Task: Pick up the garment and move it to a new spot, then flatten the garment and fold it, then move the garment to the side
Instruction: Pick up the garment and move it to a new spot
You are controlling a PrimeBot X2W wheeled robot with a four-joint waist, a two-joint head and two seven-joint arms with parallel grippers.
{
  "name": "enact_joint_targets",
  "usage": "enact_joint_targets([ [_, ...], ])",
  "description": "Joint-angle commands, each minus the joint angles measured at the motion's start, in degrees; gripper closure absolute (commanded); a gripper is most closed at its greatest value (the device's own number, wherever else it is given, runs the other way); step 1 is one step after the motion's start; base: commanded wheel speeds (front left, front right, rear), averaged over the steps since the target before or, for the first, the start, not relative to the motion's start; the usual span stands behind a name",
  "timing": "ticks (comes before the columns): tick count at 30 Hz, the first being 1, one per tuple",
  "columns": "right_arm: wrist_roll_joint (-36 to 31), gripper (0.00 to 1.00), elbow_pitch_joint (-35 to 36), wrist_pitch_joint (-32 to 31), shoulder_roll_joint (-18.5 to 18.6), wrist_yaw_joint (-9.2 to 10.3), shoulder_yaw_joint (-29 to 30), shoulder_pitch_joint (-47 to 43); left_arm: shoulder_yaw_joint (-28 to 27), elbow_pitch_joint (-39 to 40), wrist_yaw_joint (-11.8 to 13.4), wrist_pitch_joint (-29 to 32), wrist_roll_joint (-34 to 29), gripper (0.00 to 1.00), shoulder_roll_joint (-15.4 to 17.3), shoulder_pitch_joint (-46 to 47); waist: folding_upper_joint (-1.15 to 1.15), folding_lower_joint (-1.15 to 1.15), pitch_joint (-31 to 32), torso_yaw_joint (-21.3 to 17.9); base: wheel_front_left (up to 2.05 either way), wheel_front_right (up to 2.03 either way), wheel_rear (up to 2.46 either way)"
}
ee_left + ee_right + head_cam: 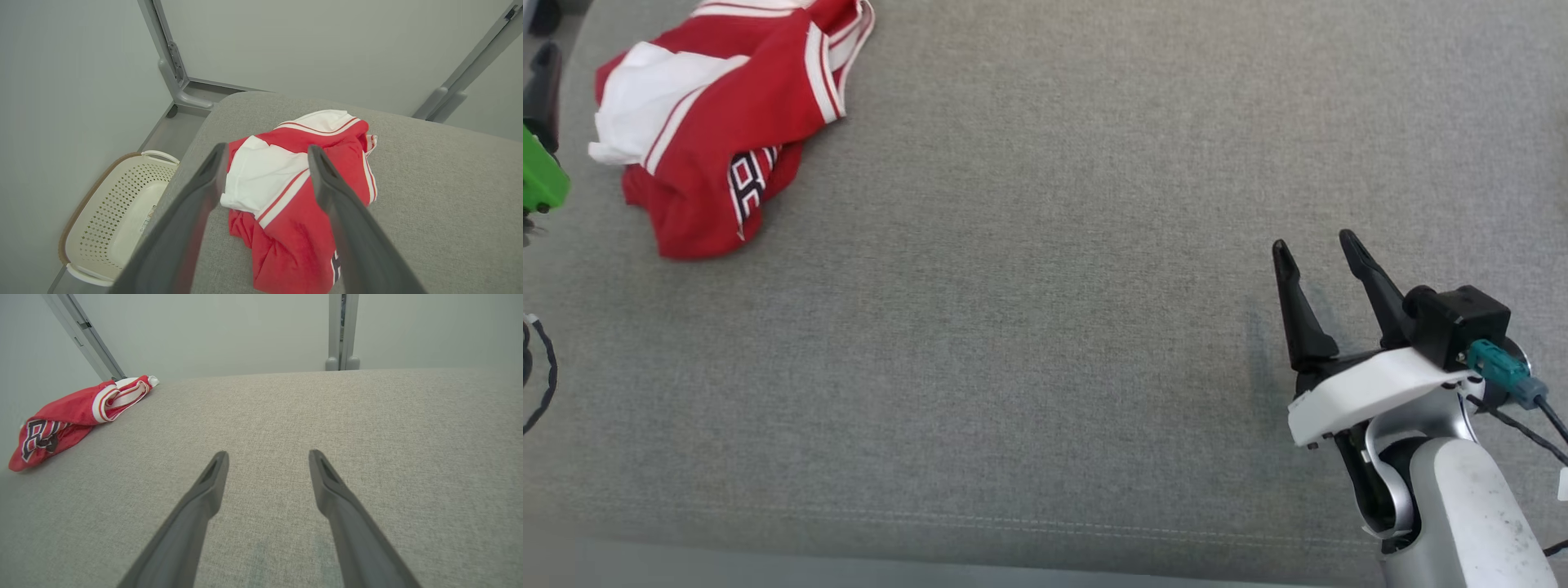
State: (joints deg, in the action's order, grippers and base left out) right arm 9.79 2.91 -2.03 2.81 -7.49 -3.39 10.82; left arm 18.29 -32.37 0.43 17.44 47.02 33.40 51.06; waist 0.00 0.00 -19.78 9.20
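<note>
Nothing of the task looks done yet: the garment [719,122], a red and white jersey with dark lettering, lies bunched in a crumpled heap at the upper left of the head view, on the grey cloth-covered worktop [1045,327], with no sign of flattening or folding. By my reading, the first pick-up is the step in hand, and the move to a new spot, the flattening, the folding and the shift to the side are all left. In the left wrist view the left gripper [266,148] stands wide and empty, its two fingers framing the garment [286,228], which fills the middle of that frame; the gripper appears to hover above the cloth without touching it, though the gap is hard to judge. The right gripper [1313,242] sits at the lower right of the head view, also wide and holding nothing, well apart from the garment, which shows at the far left of the right wrist view [61,416].
</note>
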Motion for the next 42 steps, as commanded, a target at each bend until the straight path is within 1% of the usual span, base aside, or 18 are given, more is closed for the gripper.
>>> enact_joint_targets([
  [1,-0.62,0.0,0.77,-0.15,0.18,0.0,0.22,1.01,-0.69,-1.37,0.1,0.13,0.78,0.0,0.27,1.43,0.0,0.0,-6.05,-4.47,0.0,0.0,0.0],
  [4,-1.21,0.0,1.88,-0.5,0.17,0.0,0.47,1.63,-1.37,-4.3,0.46,0.59,1.55,0.0,0.42,2.62,0.0,0.0,-8.43,-5.56,0.0,0.0,0.0],
  [11,-2.11,0.0,4.0,-1.34,0.46,0.0,1.18,1.73,-2.01,-9.06,0.69,1.08,2.34,0.0,0.66,4.16,0.0,0.0,-12.23,-6.57,0.0,0.0,0.0],
  [15,-2.66,0.0,5.29,-2.04,0.57,0.0,1.7,1.48,-2.72,-12.09,1.74,0.3,2.72,0.0,0.6,4.55,0.0,0.0,-14.02,-6.71,0.0,0.0,0.0],
  [19,-3.04,0.0,6.29,-2.5,0.72,0.0,1.94,1.45,-3.15,-14.39,2.39,-0.68,3.12,0.0,-0.07,4.76,0.0,0.0,-15.12,-6.54,0.0,0.0,0.0],
  [23,-3.51,0.0,6.98,-2.99,0.71,0.0,1.93,1.64,-3.17,-16.23,2.17,-1.37,3.66,0.0,-1.53,4.77,0.0,0.0,-15.66,-6.26,0.0,0.0,0.0],
  [24,-3.56,0.0,7.1,-3.16,0.72,0.01,1.91,1.72,-3.19,-16.78,1.95,-1.23,4.02,0.02,-1.85,4.68,0.0,0.0,-15.76,-6.21,0.0,0.0,0.0],
  [25,-3.54,0.0,7.16,-3.25,0.77,0.0,1.86,1.78,-2.82,-17.09,1.34,-1.26,3.79,0.33,-2.03,4.64,0.0,0.0,-15.82,-6.16,0.0,0.0,0.0],
  [27,-3.56,0.0,6.95,-3.19,0.88,0.0,1.86,2.1,-2.58,-17.45,1.06,-3.46,2.95,0.84,-1.99,5.15,0.0,0.0,-15.86,-6.06,0.0,0.0,0.0],
  [28,-3.59,0.0,6.76,-3.17,0.91,0.0,1.86,2.24,-2.44,-17.51,0.93,-4.3,2.58,1.0,-2.08,5.53,0.0,0.0,-15.75,-6.01,0.0,0.0,0.0],
  [35,-3.23,0.0,5.09,-2.09,0.81,0.0,2.04,2.53,-0.92,-17.25,-1.29,-9.62,0.03,1.0,-1.63,8.45,0.0,0.0,-13.24,-5.53,0.0,0.0,0.0],
  [38,-2.63,0.0,3.62,-1.26,0.67,0.0,1.64,2.65,-0.16,-16.74,-2.69,-11.65,-1.18,1.0,-1.29,10.04,0.0,0.0,-11.47,-5.46,0.0,0.0,0.0],
  [42,-1.86,0.0,1.59,-0.13,0.53,0.01,1.49,2.97,1.95,-15.19,-4.53,-13.0,-2.93,1.0,-2.53,11.94,0.0,0.0,-8.6,-5.52,0.0,0.0,0.0],
])
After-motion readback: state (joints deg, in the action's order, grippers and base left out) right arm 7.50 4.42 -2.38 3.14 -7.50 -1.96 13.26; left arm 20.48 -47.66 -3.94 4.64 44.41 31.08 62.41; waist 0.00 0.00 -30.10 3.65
